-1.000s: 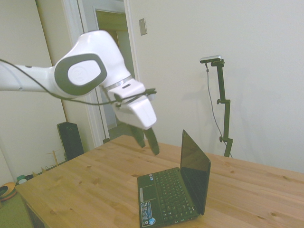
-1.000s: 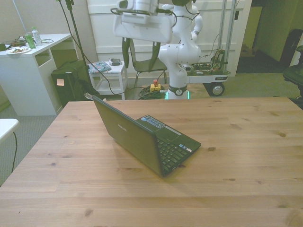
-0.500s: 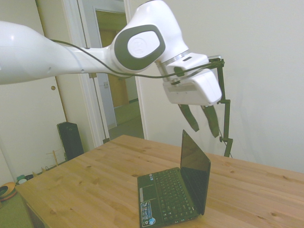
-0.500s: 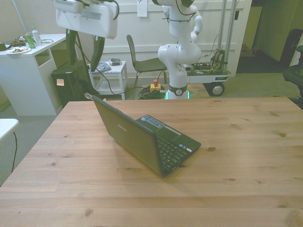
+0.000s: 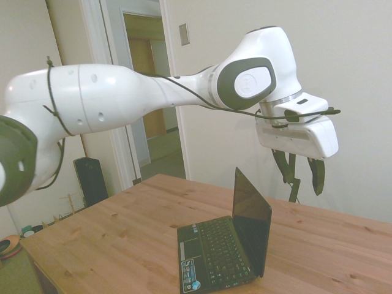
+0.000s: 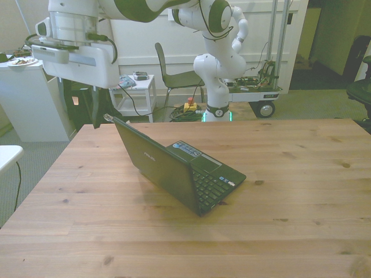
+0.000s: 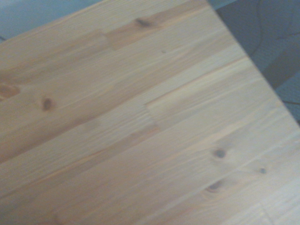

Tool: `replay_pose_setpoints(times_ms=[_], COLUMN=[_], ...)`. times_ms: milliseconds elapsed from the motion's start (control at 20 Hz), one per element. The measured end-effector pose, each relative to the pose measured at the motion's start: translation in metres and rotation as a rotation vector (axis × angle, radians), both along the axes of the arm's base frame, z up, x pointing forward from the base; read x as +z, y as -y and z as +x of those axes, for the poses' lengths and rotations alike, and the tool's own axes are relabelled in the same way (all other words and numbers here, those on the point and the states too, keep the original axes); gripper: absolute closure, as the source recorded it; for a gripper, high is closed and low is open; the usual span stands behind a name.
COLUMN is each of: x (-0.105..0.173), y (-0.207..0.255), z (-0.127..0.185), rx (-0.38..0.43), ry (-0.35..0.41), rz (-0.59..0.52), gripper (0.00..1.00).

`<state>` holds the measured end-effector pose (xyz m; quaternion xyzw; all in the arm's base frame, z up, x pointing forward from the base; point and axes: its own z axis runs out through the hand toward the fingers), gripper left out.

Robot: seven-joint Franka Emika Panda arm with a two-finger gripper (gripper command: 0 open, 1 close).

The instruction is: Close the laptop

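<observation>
Laptop (image 5: 229,245) black, lid upright, open on table (image 5: 110,239).

One laptop (image 5: 223,245), one wooden table (image 6: 301,191), two chairs (image 6: 174,72), one tool (image 5: 300,174)

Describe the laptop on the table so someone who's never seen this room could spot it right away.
On the wooden table, toward the front view's left, stands the laptop, the only thing on it. It is a small black netbook, lid open and upright, with stickers at a front corner.
</observation>
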<state>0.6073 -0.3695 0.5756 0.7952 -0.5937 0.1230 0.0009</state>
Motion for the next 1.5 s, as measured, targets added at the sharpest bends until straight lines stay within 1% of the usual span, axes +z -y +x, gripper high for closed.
replay_pose_setpoints(times_ms=[200,450,750,1100,1350,1500], x=[-0.019,-0.035,-0.036,-0.043,-0.043,-0.051], y=[-0.021,-0.028,-0.036,-0.05,-0.083,-0.114], z=[0.015,0.016,0.003,-0.001,0.009,0.018], rx=[0.04,0.049,0.052,0.067,0.113,0.144], ry=[-0.022,-0.046,-0.048,-0.039,-0.035,-0.035], rz=[0.032,0.058,0.074,0.074,0.067,0.066], gripper=[1.0,1.0,1.0,1.0,1.0,1.0])
